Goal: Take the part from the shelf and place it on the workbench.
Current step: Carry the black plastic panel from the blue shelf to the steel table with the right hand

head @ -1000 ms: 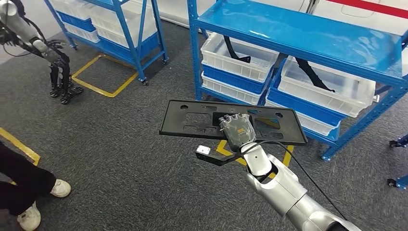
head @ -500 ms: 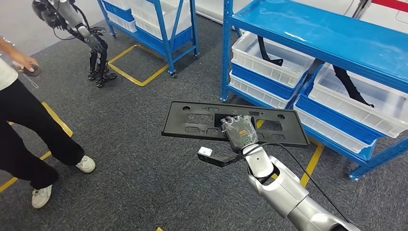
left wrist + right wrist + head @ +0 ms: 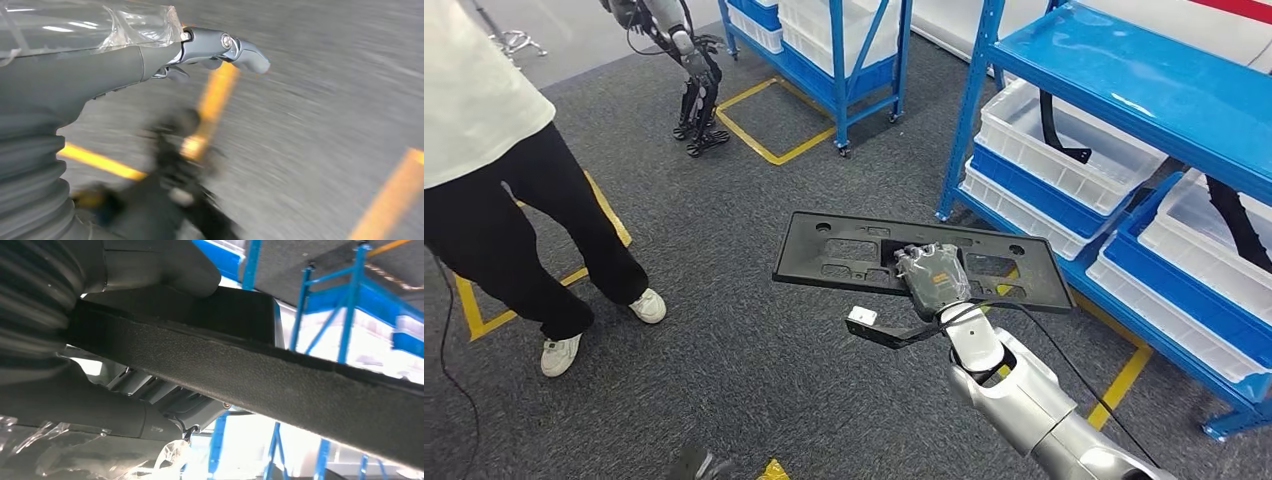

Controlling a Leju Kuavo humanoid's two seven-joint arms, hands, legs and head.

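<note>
The right hand (image 3: 932,278) held the flat black part (image 3: 844,250) level above the grey floor (image 3: 724,330), its fingers (image 3: 921,256) clamped over the part's near edge at about mid-length, so the panel ran out to either side of them. Beyond the fingers stood the blue shelf (image 3: 1144,80) with white bins (image 3: 1034,130), and well off to their left a person (image 3: 514,180). The left hand (image 3: 150,55) hung over the carpet, its fingers (image 3: 240,47) extended and holding nothing.
</note>
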